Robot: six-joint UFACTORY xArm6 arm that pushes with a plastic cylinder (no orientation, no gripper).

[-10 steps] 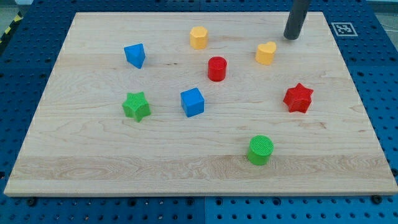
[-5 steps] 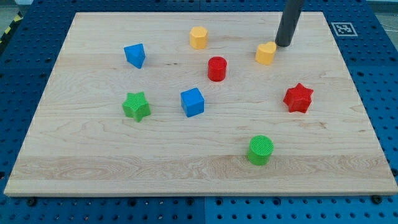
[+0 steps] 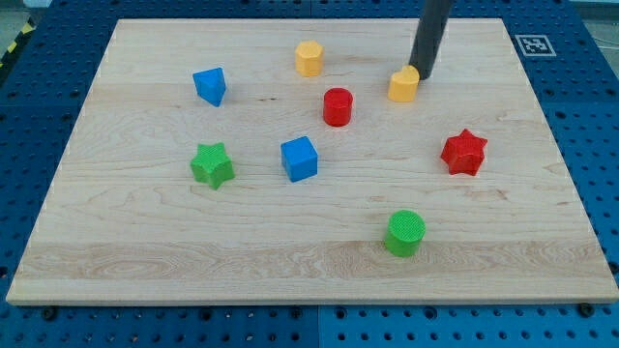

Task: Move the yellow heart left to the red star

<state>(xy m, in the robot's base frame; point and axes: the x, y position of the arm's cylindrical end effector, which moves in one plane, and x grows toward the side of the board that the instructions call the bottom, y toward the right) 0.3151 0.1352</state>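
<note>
Tip [image 3: 423, 75] touching yellow heart [image 3: 403, 85], ridged red star [image 3: 463, 152] apart

Pale wooden board [image 3: 290, 261], blue perforated table [image 3: 600, 145], fiducial tag [image 3: 534, 44]

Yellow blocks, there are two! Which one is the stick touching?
The yellow heart, right of the red cylinder; my tip presses its upper-right edge. The other yellow block sits apart.

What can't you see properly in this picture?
- My tip: its very end meets the yellow heart at the heart's upper right; whether they touch can't be told.
- The rod runs off the view's top, so the arm above is cut off.
- The heart's far side is hidden from view.
- The board: its bottom right corner comes close to the view's edge.
</note>
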